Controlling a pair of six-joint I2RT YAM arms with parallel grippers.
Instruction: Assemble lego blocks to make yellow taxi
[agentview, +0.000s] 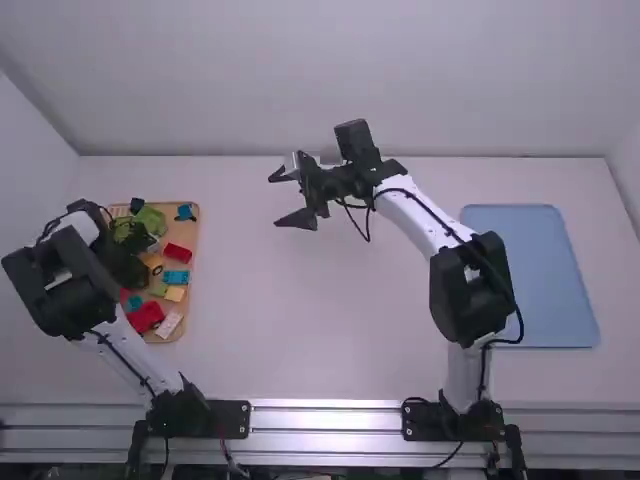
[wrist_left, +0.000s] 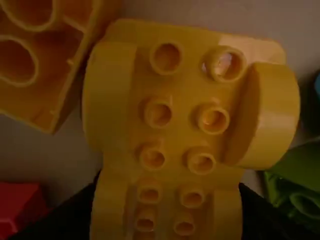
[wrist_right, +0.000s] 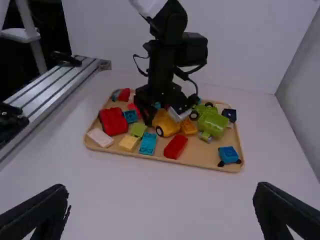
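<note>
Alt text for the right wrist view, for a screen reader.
Left hand grips a yellow wheeled piece at a tan tray of mixed lego blocks. Right hand, open, is in the foreground over a white table.

A robotics lab: two arms (agentview: 412, 212) on a metal rail (agentview: 325, 417), white walls (agentview: 330, 75).

No lettering, number, label or sign is showing legibly — nothing is reading as text on any surface.
</note>
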